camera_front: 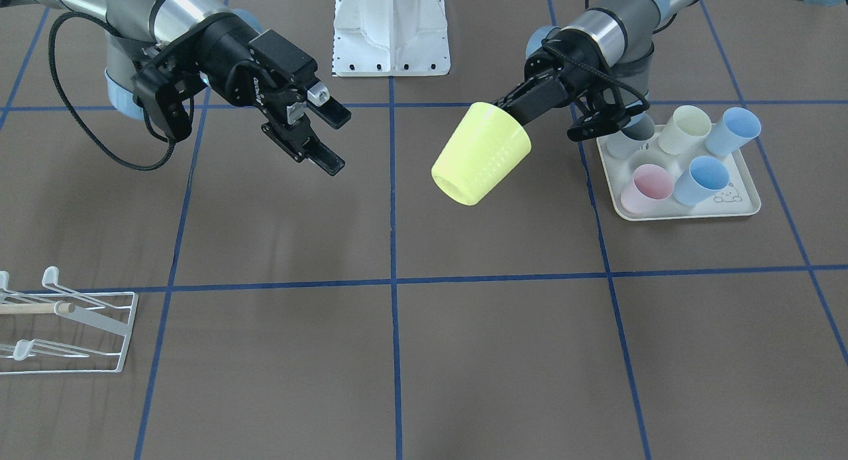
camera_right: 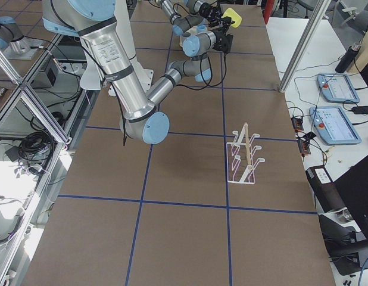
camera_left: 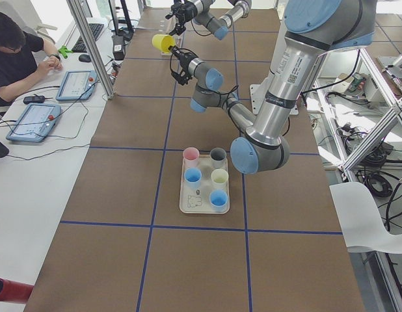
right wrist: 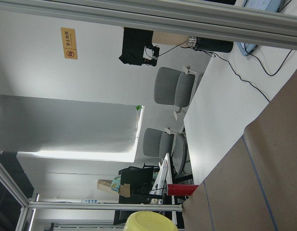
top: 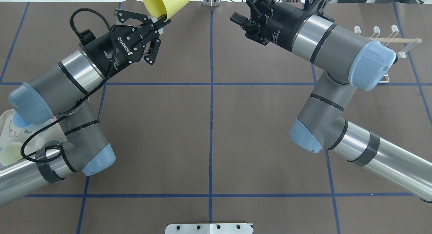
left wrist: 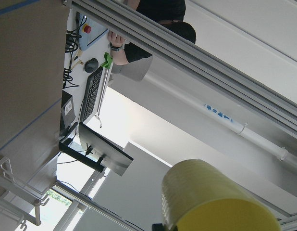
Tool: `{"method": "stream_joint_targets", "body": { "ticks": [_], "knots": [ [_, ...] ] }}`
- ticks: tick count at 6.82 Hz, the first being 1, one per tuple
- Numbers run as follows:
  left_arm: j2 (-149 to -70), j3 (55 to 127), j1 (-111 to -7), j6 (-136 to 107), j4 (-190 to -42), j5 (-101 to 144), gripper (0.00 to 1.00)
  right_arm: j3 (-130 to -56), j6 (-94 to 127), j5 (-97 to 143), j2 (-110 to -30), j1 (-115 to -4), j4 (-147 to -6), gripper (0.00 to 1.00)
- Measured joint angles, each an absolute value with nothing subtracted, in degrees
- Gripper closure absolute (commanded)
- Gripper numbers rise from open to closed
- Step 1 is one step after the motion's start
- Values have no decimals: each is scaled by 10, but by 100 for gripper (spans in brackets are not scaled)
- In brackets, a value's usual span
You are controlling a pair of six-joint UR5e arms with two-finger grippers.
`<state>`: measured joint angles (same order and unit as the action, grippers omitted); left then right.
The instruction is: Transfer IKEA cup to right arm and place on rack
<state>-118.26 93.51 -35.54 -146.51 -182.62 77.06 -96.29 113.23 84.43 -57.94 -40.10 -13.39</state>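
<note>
L fingers (camera_front: pixel 523 105) pinch cup (camera_front: pixel 481 154) rim; cup mid-air, tilted, above surface centre. R fingers (camera_front: pixel 324 158) spread, well apart from cup. Risk: rim-only grip, so off-centre R contact may twist/drop cup. Rack (camera_front: pixel 66 327) far.

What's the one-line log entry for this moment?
stage: handover pending | left gripper: shut on yellow cup, midair | right gripper: open, apart from cup | rack: no cup yet
</note>
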Motion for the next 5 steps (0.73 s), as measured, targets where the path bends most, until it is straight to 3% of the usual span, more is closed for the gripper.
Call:
{"method": "stream_joint_targets", "body": {
  "ticks": [5],
  "knots": [
    [-1239, 900, -338, -1456, -1829, 814, 100, -948, 1136, 841, -579, -375, -95, 0]
  ]
}}
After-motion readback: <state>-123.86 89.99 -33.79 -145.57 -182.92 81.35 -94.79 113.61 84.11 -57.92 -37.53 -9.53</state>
